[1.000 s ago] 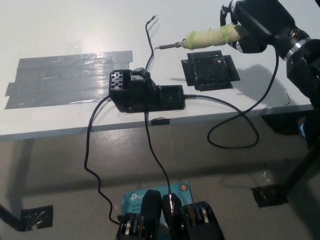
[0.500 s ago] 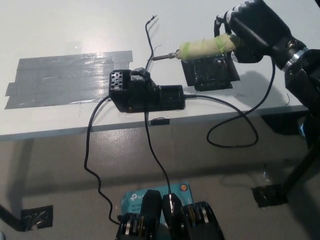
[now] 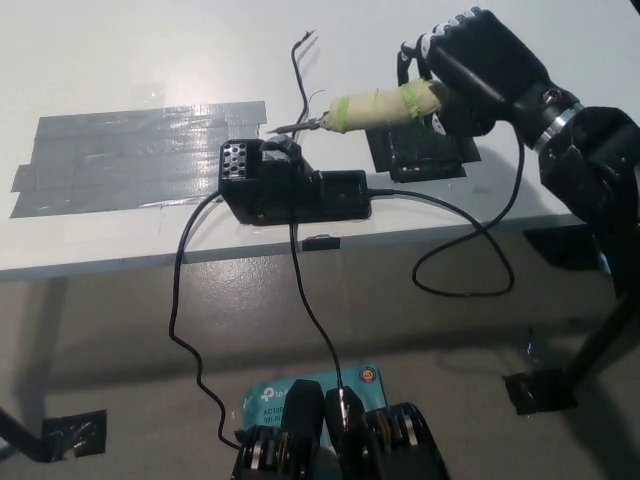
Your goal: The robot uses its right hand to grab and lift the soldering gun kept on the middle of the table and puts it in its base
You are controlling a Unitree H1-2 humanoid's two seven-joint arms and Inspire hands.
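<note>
Above the white table, the soldering gun is held nearly level, its long axis left-right, its metal tip pointed left and slightly down, just beside the black base; its taped handle is clasped by the black right hand
</note>
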